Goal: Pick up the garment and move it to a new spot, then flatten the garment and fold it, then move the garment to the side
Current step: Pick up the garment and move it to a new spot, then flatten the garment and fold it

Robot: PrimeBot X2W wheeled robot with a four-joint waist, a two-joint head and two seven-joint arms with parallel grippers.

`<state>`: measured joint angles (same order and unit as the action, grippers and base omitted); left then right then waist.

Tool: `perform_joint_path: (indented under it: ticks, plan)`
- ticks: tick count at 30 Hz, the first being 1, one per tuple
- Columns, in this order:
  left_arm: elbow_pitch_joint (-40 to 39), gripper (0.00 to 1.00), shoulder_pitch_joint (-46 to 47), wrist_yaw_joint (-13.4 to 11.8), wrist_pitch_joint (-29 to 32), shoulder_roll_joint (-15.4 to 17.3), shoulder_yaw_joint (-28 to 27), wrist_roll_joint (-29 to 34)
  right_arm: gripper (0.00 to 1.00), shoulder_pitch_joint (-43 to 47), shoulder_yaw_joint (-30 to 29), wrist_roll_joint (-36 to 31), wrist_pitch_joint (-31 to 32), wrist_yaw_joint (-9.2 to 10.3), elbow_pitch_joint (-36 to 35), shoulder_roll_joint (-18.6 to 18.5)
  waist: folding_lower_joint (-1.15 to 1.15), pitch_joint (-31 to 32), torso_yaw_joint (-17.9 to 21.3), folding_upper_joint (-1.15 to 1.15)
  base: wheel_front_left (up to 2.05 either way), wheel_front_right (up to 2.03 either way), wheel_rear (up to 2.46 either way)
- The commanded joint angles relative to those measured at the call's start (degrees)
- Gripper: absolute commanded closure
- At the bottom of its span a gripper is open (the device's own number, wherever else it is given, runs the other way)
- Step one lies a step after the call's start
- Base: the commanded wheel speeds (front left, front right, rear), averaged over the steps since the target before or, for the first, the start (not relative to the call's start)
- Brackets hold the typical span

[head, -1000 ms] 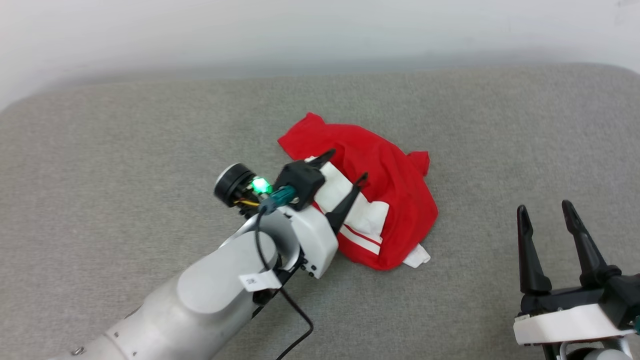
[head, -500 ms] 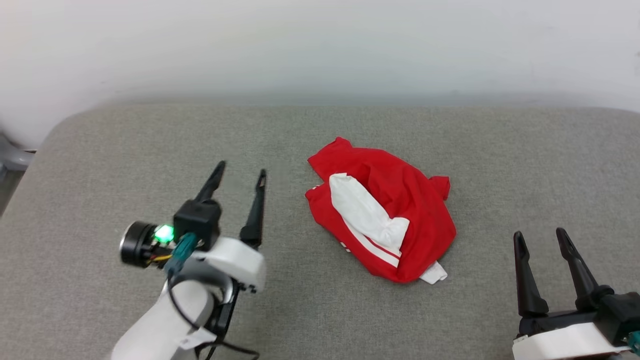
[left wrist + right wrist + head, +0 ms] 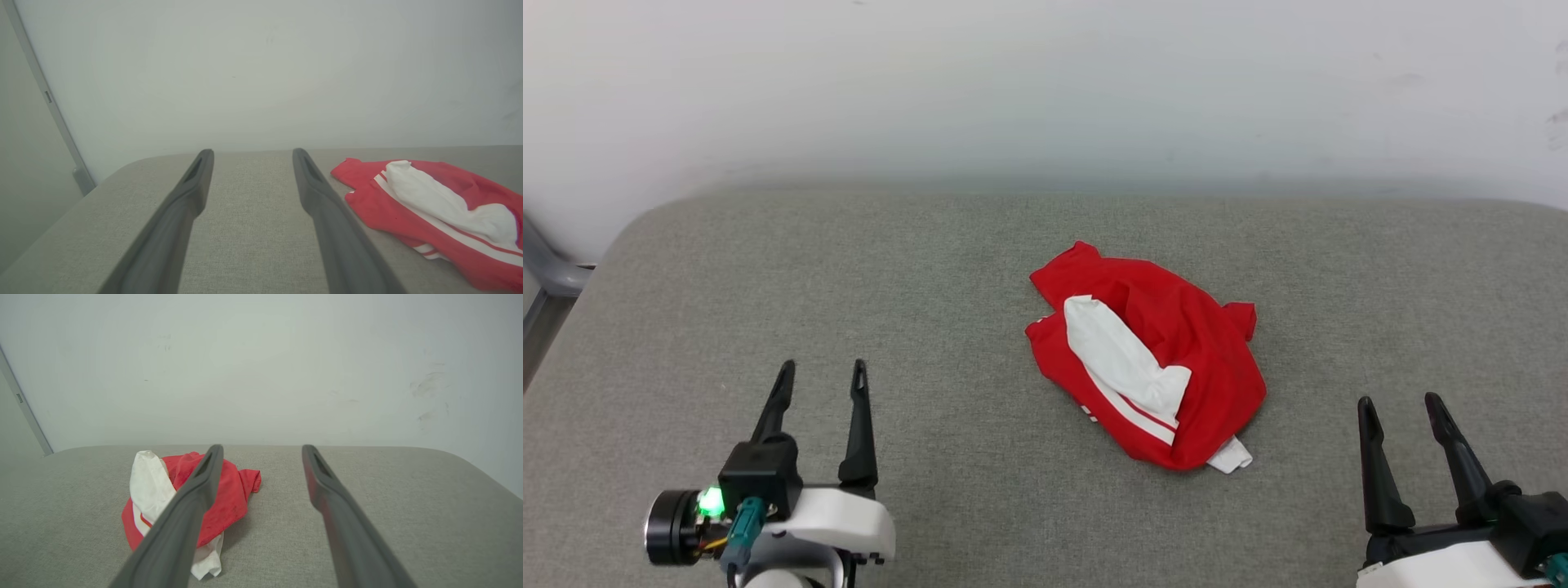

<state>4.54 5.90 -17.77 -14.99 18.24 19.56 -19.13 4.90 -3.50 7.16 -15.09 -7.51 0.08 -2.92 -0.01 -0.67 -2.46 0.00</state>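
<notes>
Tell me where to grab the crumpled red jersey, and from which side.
I'd grip the white sleeve bunched on top of the red jersey shirt, coming from above on its left side with the open left claw. The sleeve forms a raised ridge, while the red edges lie flat on the grey fabric surface.

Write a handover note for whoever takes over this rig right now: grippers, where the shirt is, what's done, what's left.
Left gripper: open, empty, low at the left, apart from the shirt.
Right gripper: open, empty, low at the right, also apart from it.
Shirt: crumpled in a heap near the middle of the grey cushion, with a white sleeve lying across the red.
Done: no flattening or folding shows. Whether it has already been moved to a new spot cannot be told.
Left: flatten it, fold it, move it to the side.
</notes>
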Motion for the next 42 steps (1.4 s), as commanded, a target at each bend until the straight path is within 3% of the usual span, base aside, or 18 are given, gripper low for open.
perform_joint_path:
  ticks: [1, 19, 32, 42]
  plan:
    - [-0.7, 0.00, -2.2, 1.1, -0.3, -1.2, -1.9, 1.6, 0.00, 1.0, 0.0, 0.3, -0.1, 0.04, 0.2, 0.1, 0.01, 0.1, 0.1, 0.00, 0.00, 0.00, 0.00]
    - [0.2, 0.00, -8.9, 9.7, -0.3, -9.2, -12.0, 10.3, 0.00, 2.7, 0.1, 2.2, -0.1, 0.04, 2.9, 0.1, 0.01, 1.2, -0.1, 0.00, 0.00, 0.00, 0.00]
    - [1.1, 0.00, -9.4, 13.1, -0.3, -11.8, -15.5, 13.6, 0.00, 2.9, 0.0, 2.4, -0.1, 0.04, 3.5, 0.1, 0.01, 0.8, -0.4, 0.00, 0.00, 0.00, 0.00]
    - [1.5, 0.00, -9.0, 14.4, -0.3, -13.1, -16.7, 15.0, 0.00, -0.4, -0.7, 0.1, -0.1, 0.04, 1.1, 0.1, 0.01, 0.5, -0.8, 0.00, 0.00, 0.00, 0.00]
